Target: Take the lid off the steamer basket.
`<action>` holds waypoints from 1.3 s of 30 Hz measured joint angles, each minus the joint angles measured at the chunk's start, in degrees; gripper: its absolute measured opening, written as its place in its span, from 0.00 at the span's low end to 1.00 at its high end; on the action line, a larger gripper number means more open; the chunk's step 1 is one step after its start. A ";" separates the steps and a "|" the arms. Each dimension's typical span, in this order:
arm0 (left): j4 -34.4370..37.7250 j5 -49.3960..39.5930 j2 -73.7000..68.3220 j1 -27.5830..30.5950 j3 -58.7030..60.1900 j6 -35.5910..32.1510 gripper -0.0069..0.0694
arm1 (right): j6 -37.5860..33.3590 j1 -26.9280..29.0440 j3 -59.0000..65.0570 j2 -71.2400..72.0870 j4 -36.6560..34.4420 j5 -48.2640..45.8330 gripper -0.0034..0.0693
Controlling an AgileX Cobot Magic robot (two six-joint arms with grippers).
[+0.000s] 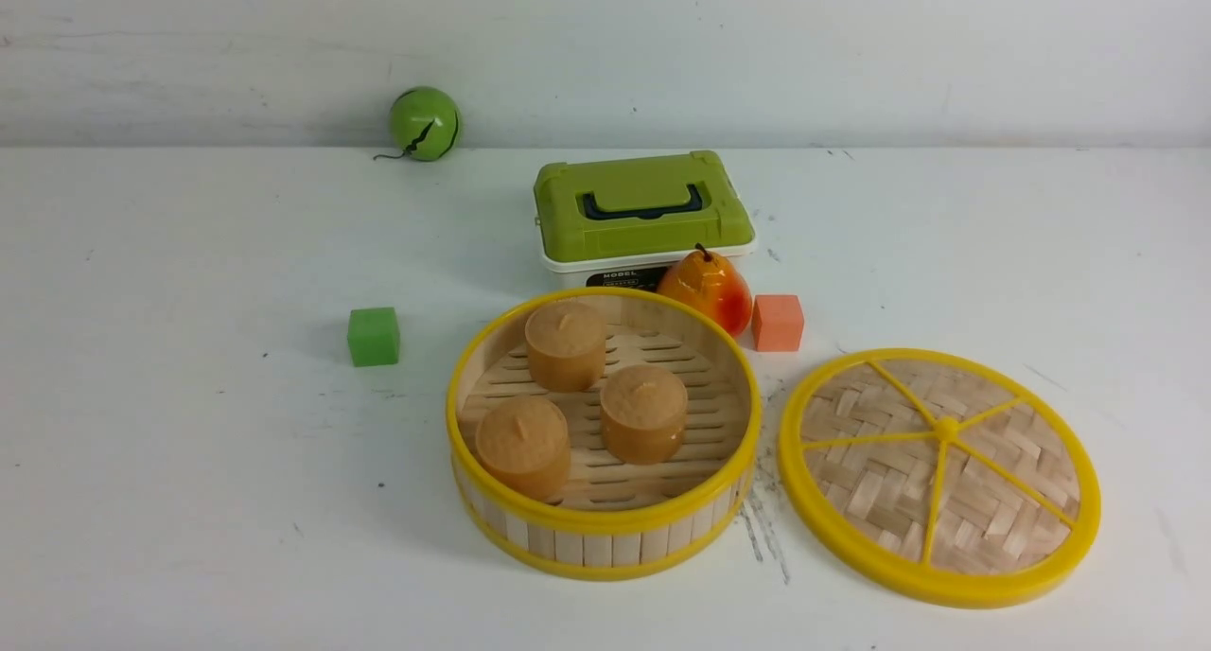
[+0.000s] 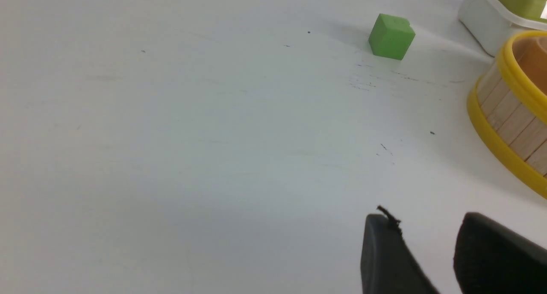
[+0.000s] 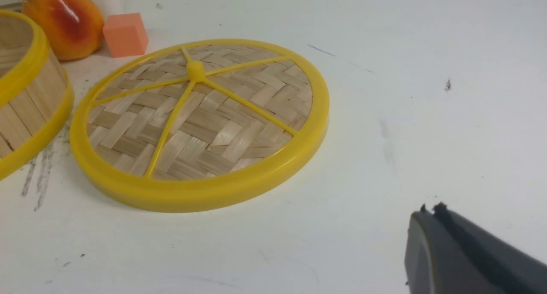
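- We see the lid (image 1: pixel 939 477) lying flat on the white table (image 1: pixel 189 500) in the lower right of the front view, spoked side up, off the steamer basket (image 1: pixel 603 530) and just beside it with a narrow gap of scuffed tabletop between the two rims.
- The steamer basket sits in the lower centre of the front view, open on top — three tan cylindrical buns (image 1: pixel 565 344) rest on its slatted floor.
- Above the basket in that view we find a red-and-yellow pear (image 1: pixel 708 289) close against its far rim, an orange cube (image 1: pixel 778 323) just right of the pear, and a green-and-white box (image 1: pixel 643 211) with a dark handle behind them.
- A green cube (image 1: pixel 373 336) stands alone at centre left, and a green ball (image 1: pixel 424 123) rests at the upper left, by the wall.
- Neither arm appears in the front view.
- In the left wrist view we see the left gripper (image 2: pixel 423 230) at the lower right — its two dark fingers stand apart with bare table between them, gripping nothing.
- In the right wrist view the right gripper (image 3: pixel 431 210) shows at the lower right, its fingers pressed together with only a thin seam between them, holding nothing, clear of the lid.
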State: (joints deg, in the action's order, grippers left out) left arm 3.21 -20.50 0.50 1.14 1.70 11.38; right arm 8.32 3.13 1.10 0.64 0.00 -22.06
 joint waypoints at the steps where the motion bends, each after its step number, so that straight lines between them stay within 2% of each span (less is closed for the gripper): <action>1: 0.00 0.00 0.00 0.00 0.00 0.00 0.40 | 0.00 0.00 0.00 0.00 0.00 0.00 0.03; 39: 0.00 0.00 0.00 0.00 0.00 0.00 0.40 | 0.05 0.00 0.00 0.00 0.00 -0.02 0.07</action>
State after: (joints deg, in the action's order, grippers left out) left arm 3.21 -20.50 0.50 1.14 1.70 11.38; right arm 8.37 3.13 1.10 0.64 0.00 -22.08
